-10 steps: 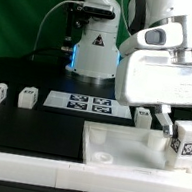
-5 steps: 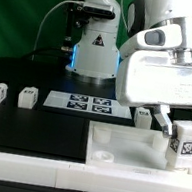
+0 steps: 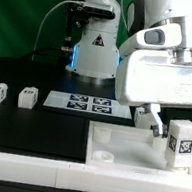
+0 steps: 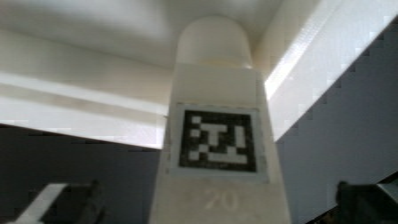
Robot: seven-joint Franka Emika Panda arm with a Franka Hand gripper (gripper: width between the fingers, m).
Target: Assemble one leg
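I have the leg [image 3: 181, 143] standing upright on the tabletop [image 3: 124, 157], at that tray's end toward the exterior view's right, with its square tag facing the exterior camera. I cannot tell whether its foot sits in a socket. The claw [image 4: 210, 205] hangs over that same end of the tabletop with the leg between its fingers [image 4: 370, 198]. In the wrist view there is a gap on each side of the post, so the jaws are spread apart and grip nothing. Just behind the tabletop the marker board [image 3: 81, 103] lies flat on the black table [image 3: 33, 124]. Two small white blocks [image 3: 27, 97] sit beyond the tabletop's corner toward the exterior view's left.
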